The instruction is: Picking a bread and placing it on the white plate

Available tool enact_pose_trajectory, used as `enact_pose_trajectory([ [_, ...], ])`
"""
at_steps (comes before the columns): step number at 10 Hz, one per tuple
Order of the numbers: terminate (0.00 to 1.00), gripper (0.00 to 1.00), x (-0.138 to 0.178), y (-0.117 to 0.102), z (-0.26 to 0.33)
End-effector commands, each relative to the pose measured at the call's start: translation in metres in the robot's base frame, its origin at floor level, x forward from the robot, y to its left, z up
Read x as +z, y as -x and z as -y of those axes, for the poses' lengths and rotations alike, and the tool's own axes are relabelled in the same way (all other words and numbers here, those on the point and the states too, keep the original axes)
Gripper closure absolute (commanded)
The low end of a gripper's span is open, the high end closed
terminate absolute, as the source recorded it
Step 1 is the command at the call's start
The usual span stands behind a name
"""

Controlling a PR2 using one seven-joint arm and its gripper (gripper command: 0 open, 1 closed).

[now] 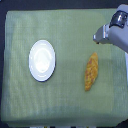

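The bread (91,71) is a long, tapered golden-orange piece lying almost upright in the picture, on the green cloth toward the exterior view's right. The white plate (42,60) is round and bare and sits on the cloth toward the exterior view's left, well apart from the bread. My gripper (96,38) reaches in from the upper right corner, its tip a little above the bread's top end in the picture and not touching it. The picture is too blurred to show how its fingers stand. Nothing is seen held.
A green woven cloth (65,102) covers the table and stops just short of the picture's top, left and bottom edges. The grey-white arm (117,30) takes up the upper right corner.
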State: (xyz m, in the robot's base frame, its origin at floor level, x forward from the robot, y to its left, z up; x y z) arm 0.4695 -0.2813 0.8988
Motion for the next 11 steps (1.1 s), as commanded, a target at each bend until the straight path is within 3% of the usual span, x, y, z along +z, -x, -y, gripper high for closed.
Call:
enact_pose_trajectory([
  [1, 0.00, 0.00, 0.000, 0.000, -0.001],
  [5, 0.00, 0.00, -0.010, 0.009, -0.012],
  [11, 0.00, 0.00, -0.060, 0.057, -0.043],
])
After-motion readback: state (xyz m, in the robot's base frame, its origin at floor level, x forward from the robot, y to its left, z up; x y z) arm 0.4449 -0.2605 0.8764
